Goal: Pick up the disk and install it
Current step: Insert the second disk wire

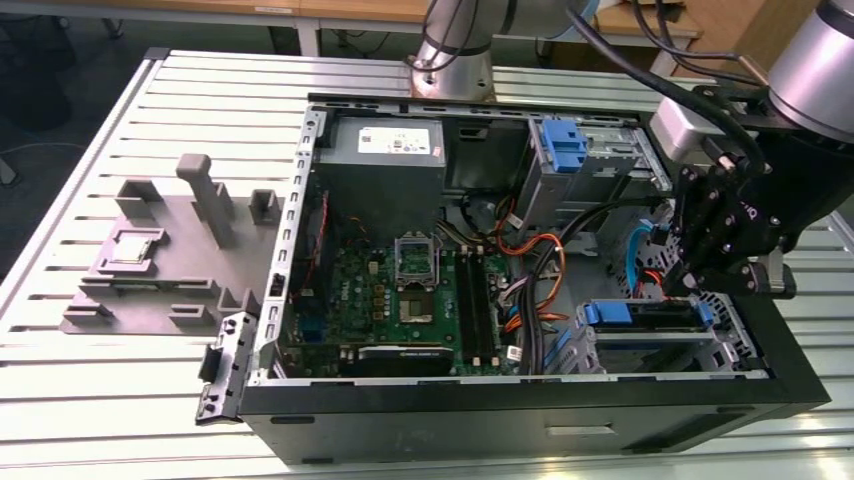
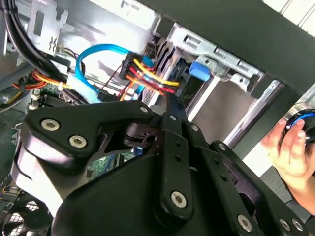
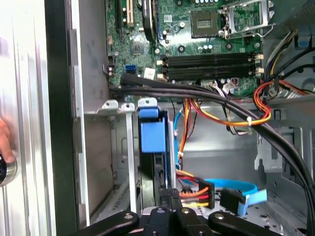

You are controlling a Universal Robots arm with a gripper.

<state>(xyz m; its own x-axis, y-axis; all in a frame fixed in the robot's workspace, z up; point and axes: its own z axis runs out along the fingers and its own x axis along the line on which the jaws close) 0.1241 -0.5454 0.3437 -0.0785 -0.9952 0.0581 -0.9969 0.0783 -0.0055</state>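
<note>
The disk (image 1: pixel 654 318) stands on edge in the drive bay at the near corner of the open computer case (image 1: pixel 534 415), on the exterior view's right. Its blue plastic rail (image 1: pixel 607 312) faces the motherboard. In the first wrist view the disk (image 3: pixel 158 169) shows edge-on, dark, under a blue tab (image 3: pixel 150 135), between the bay's metal walls. My black gripper (image 1: pixel 697 290) hangs just over the disk's outer end. Its fingers are shut together in both wrist views (image 2: pixel 170 101) (image 3: pixel 170 194), with the tips at the disk's edge. I cannot tell whether they touch it.
Orange, yellow, black and blue cables (image 3: pixel 221 115) cross beside the bay. The motherboard (image 1: pixel 400 290), a grey box with a white sticker (image 1: pixel 387 150) and an upright blue latch (image 1: pixel 567 145) fill the case. A grey fixture (image 1: pixel 174 250) stands outside it. A person's hand (image 2: pixel 288 142) rests beyond the case wall.
</note>
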